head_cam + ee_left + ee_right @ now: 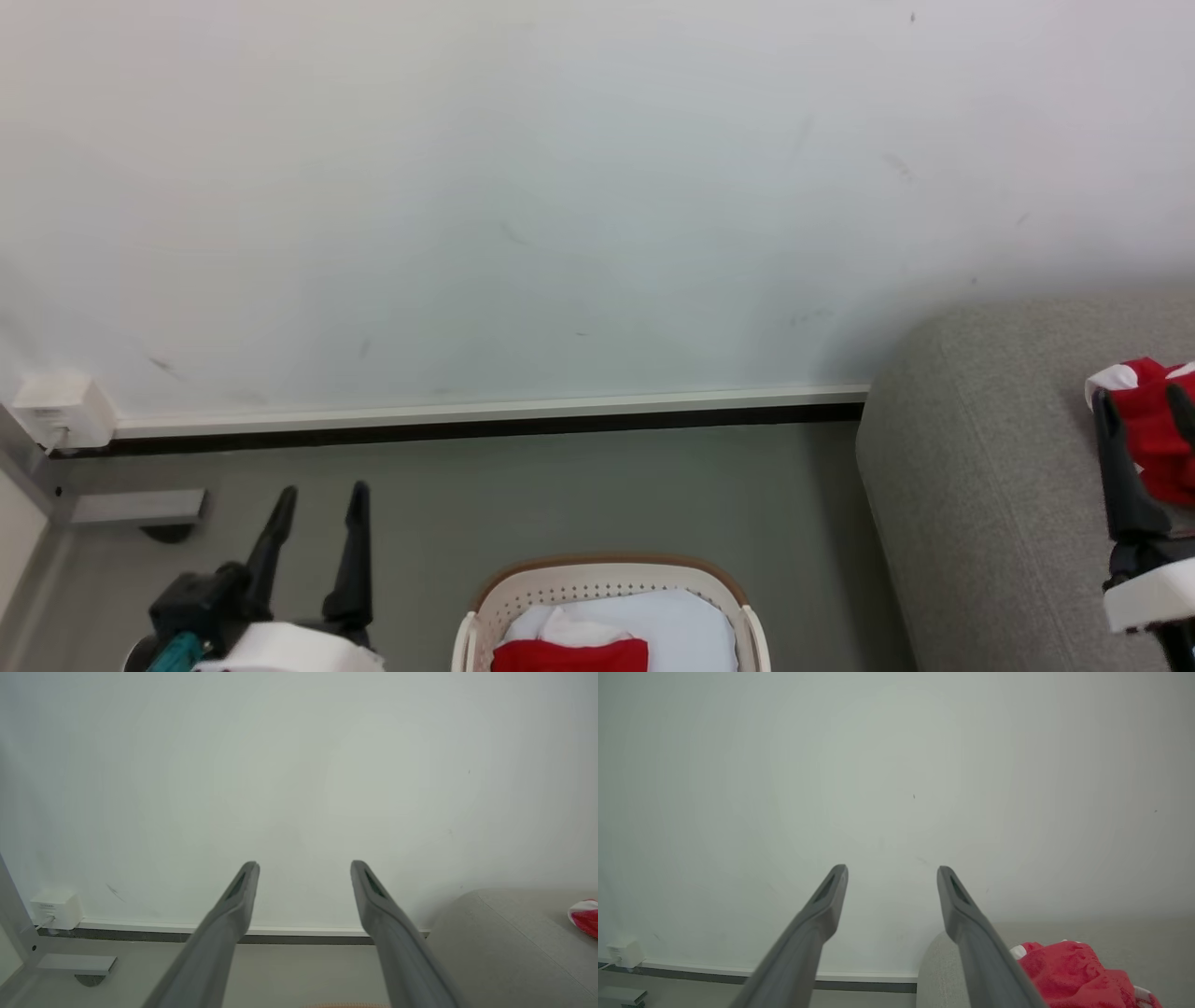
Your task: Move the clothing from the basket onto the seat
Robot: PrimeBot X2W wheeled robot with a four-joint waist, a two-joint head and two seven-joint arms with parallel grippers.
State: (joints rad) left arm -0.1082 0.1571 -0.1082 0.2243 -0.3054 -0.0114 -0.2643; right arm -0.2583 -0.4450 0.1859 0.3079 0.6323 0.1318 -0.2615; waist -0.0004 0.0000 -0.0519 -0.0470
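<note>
While its pale liner shows, the basket holds clothing — red.

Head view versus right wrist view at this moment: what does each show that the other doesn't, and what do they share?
Head view adds: the basket with red clothing inside, and the open left gripper. Right wrist view adds: a close look between the fingers of the open right gripper, with nothing between them. Both: that gripper, the seat, the red garment lying on it, the wall and the white wall box.
</note>
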